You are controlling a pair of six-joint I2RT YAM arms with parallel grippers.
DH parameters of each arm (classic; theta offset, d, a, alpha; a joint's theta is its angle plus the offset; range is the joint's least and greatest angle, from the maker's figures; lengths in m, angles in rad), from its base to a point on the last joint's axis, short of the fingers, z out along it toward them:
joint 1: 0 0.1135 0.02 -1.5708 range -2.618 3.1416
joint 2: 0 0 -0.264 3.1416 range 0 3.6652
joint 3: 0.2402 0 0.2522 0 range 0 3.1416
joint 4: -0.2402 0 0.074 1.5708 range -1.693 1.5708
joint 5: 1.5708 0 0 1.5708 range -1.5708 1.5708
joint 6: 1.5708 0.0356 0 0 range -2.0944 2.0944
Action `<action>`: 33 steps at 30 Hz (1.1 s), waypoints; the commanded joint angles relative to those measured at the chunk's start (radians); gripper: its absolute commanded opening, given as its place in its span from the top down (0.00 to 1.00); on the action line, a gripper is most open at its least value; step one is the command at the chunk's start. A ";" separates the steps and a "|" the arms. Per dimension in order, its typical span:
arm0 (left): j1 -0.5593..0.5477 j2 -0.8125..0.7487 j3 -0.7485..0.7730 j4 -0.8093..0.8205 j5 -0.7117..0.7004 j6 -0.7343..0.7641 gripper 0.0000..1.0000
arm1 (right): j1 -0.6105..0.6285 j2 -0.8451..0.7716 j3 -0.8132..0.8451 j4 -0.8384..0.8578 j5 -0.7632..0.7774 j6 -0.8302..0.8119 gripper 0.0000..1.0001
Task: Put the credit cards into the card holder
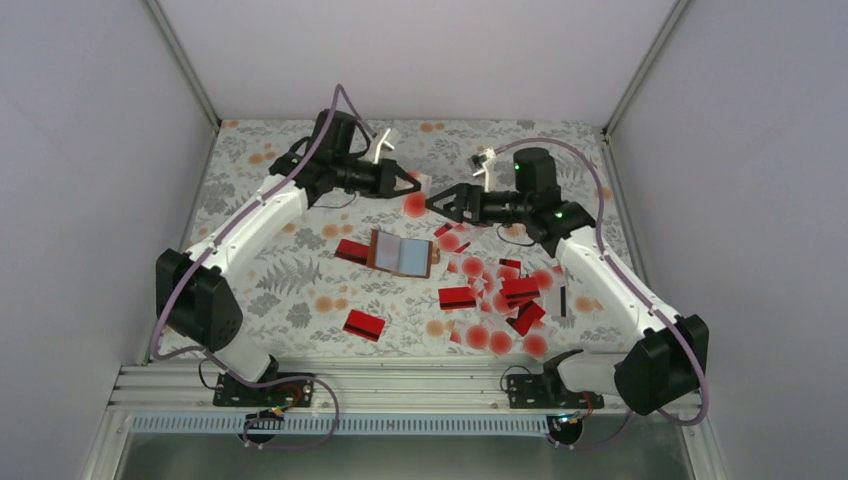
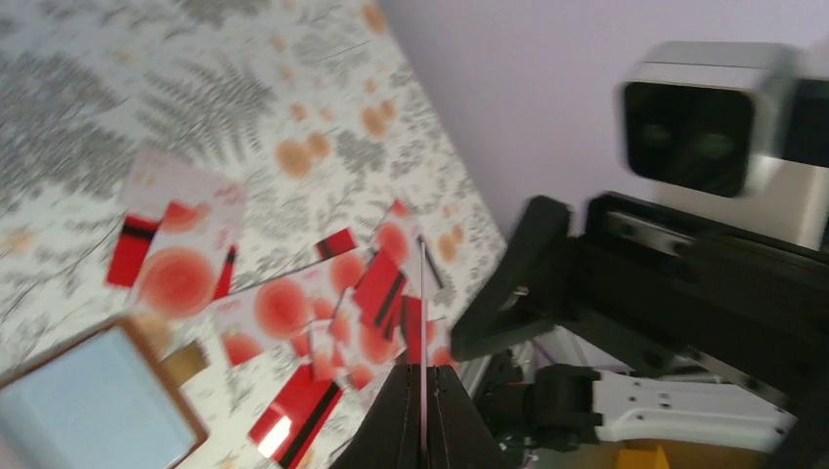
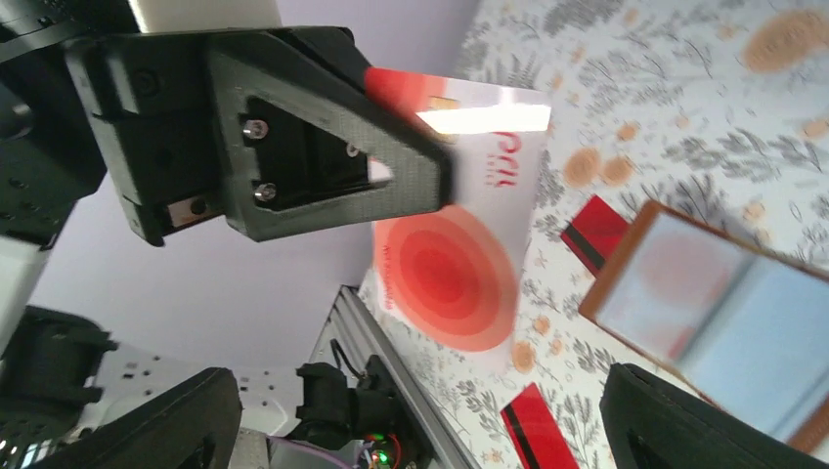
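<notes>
A white card (image 3: 459,254) with a red dot is gripped above the table (image 1: 300,290) by the closed left gripper (image 1: 417,187), the right gripper (image 1: 433,200) is seen wide open just beside it, and the holder (image 1: 402,253) is laid open below, with other cards (image 1: 500,290) scattered to its right.

Our left arm (image 1: 255,215) and right arm (image 1: 600,270) both reach toward the far edge of the table (image 1: 260,290) and bend in, so our grippers nearly meet. Our left gripper (image 1: 413,186) is squeezed tight on a card (image 3: 459,264). Our right gripper (image 1: 438,203) has its fingers spread wide.
</notes>
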 commanded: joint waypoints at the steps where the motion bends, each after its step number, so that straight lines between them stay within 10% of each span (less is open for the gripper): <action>1: 0.003 0.003 0.100 0.029 0.145 0.021 0.98 | -0.050 -0.007 -0.016 0.133 -0.224 -0.040 0.08; 33: -0.001 0.001 0.406 0.206 0.325 -0.203 0.98 | -0.074 0.095 0.332 0.470 -0.443 0.135 0.72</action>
